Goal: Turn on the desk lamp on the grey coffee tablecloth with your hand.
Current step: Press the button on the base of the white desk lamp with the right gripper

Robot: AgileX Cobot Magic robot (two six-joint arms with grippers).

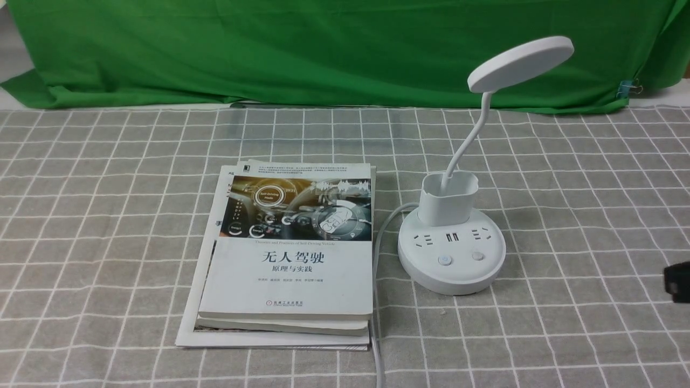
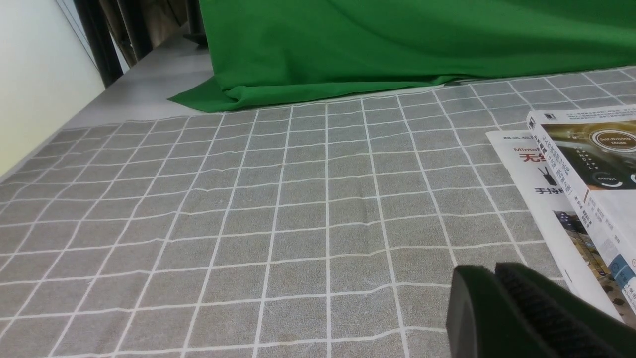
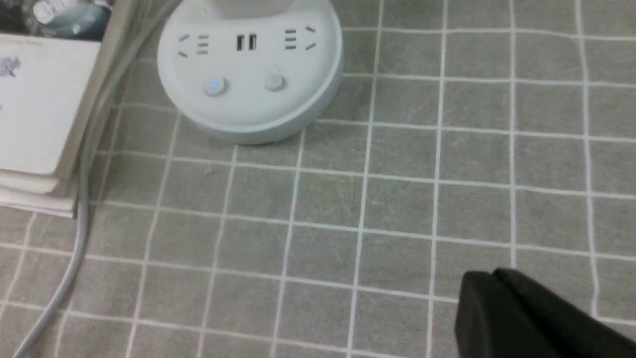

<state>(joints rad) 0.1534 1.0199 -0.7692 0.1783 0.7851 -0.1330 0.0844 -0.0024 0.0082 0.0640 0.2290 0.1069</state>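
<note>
The white desk lamp stands right of centre on the grey coffee tablecloth, its disc head raised on a thin neck above the cup holder. Its round base has sockets and two buttons; the left button shows a faint blue glow. The base also shows in the right wrist view. My right gripper is shut and empty, above the cloth well short of the base; only its tip shows at the front view's right edge. My left gripper is shut and empty over the cloth near the books.
A stack of books lies left of the lamp, also in the left wrist view. The lamp's grey cord runs along the books toward the front edge. A green cloth hangs at the back.
</note>
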